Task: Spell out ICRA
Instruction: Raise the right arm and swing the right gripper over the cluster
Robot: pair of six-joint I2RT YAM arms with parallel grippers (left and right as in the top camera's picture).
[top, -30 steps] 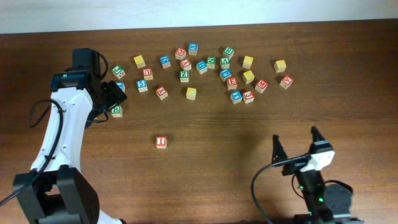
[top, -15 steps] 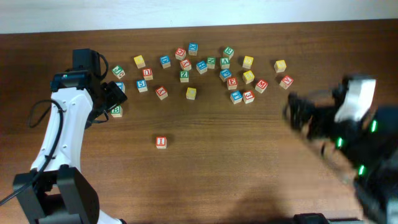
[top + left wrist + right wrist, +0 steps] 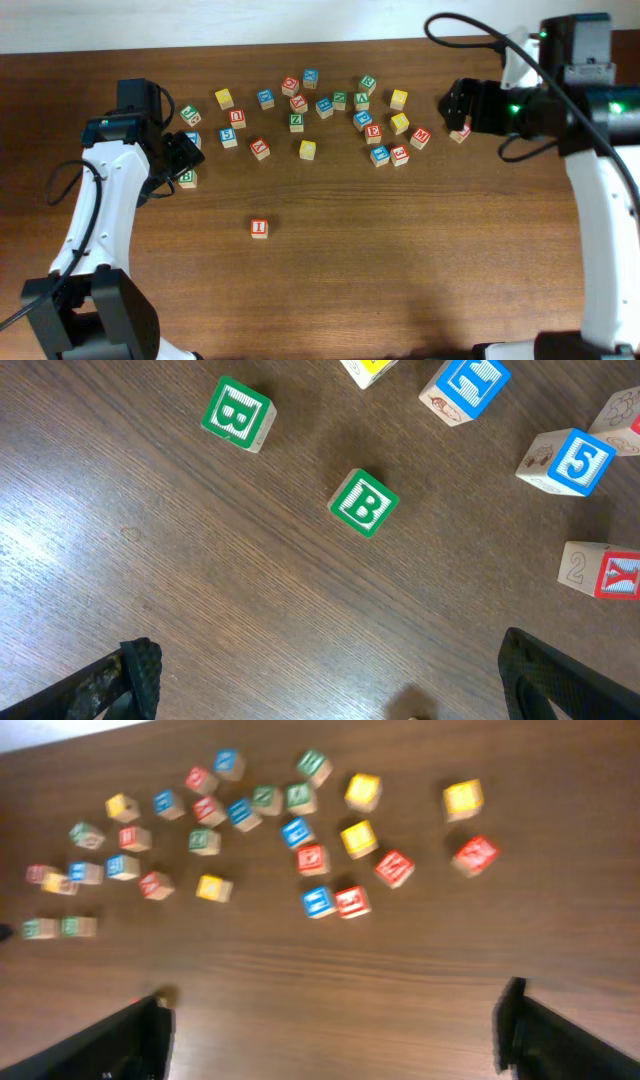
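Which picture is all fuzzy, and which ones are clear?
Right wrist view: fuzzy all over, letters unreadable, even on the far-right red block. Left wrist view: crisp, the middle green B block reads clearly. Overhead view: sharp, the red I block is legible.

"B" on upper green block (image 3: 238, 414) and lower green block (image 3: 363, 503). "5" on blue block (image 3: 578, 460). "2" and "Y" on edge block (image 3: 603, 570). "I" on lone red block (image 3: 259, 228).
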